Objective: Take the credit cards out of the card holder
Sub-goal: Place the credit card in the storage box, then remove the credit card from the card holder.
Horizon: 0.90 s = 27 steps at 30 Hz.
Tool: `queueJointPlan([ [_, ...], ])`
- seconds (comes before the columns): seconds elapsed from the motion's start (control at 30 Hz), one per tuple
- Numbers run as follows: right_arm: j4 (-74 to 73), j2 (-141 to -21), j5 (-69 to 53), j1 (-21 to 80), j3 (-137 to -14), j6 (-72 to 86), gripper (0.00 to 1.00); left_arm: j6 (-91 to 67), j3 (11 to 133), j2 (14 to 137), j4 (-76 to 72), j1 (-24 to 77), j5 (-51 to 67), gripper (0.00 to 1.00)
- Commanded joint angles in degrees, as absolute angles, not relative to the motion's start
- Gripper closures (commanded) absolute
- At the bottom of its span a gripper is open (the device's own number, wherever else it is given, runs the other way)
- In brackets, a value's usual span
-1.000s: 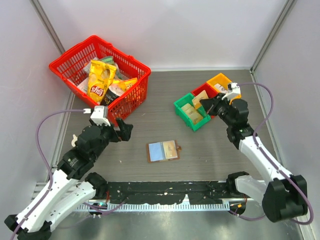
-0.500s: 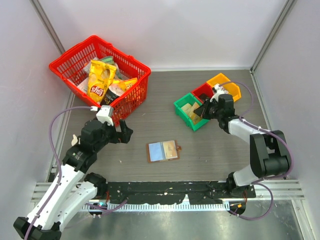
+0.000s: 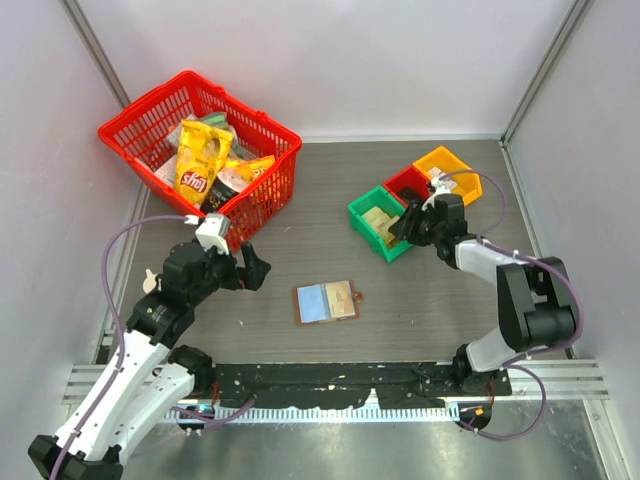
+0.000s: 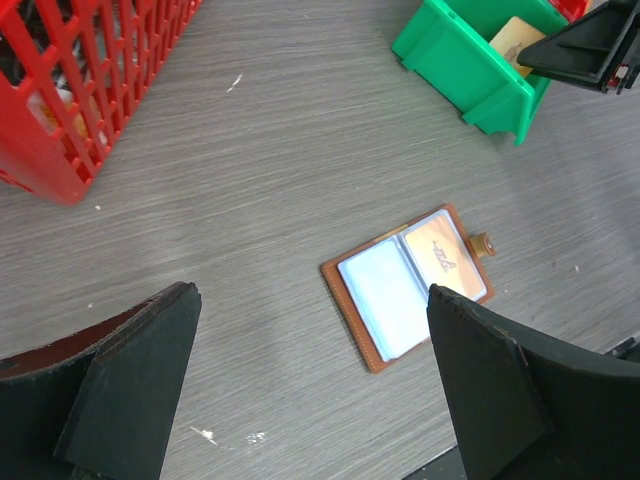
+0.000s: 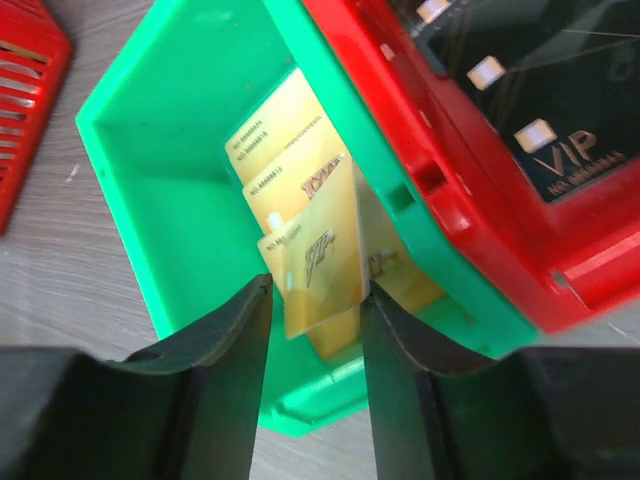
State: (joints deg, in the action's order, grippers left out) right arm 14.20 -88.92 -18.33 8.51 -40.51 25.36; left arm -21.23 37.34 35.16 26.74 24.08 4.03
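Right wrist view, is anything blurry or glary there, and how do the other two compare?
Right wrist view: the gold credit card just let go by the right gripper is slightly soft; glare streaks cross the black VIP card. Left wrist view: card holder sharp, left gripper dark and blurred. Top view: even light, faint shadows.

Red basket [image 3: 268, 190] of snack bags [image 3: 200, 160]; green bin [image 3: 365, 228], red bin [image 3: 405, 182], orange bin [image 3: 445, 160] side by side

The left arm [image 3: 130, 362] and right arm [image 3: 482, 257] have white link shells and black joint housings. A thin purple cable [image 3: 108, 275] loops beside each, and a small white block [image 3: 210, 230] caps each wrist. The left fingers [image 4: 130, 390] and right fingers [image 5: 210, 370] are matt black wedges with flat inner faces.
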Motion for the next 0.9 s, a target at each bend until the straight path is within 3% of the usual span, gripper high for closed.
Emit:
queueJointPlan([
  [0.0, 6.5, -80.1, -8.1, 8.6, -41.2, 22.5, 0.50, -24.9, 36.7, 35.1, 22.3, 23.7, 7.8, 0.00],
  [0.07, 2.4, -74.1, -4.8, 8.8, -41.4, 21.1, 0.44, -27.4, 37.3, 35.8, 22.4, 23.7, 9.0, 0.00],
  [0.23, -7.5, -65.0, -0.2, 12.3, -42.3, 19.6, 0.40, -33.6, 37.3, 38.2, 21.2, 23.9, 12.9, 0.00],
  [0.47, -5.8, -56.7, -0.2, 29.6, -38.8, 25.3, 0.41, -41.1, 34.9, 41.3, 17.1, 28.4, 11.5, 0.02],
  [0.67, 1.3, -62.9, 3.6, 43.1, -37.7, 29.4, 0.43, -44.6, 34.5, 45.9, 15.2, 37.7, 2.2, 0.07],
  [0.87, 5.2, -73.4, 4.7, 48.2, -38.7, 30.3, 0.43, -47.1, 34.9, 52.2, 12.7, 42.1, -3.7, 0.11],
])
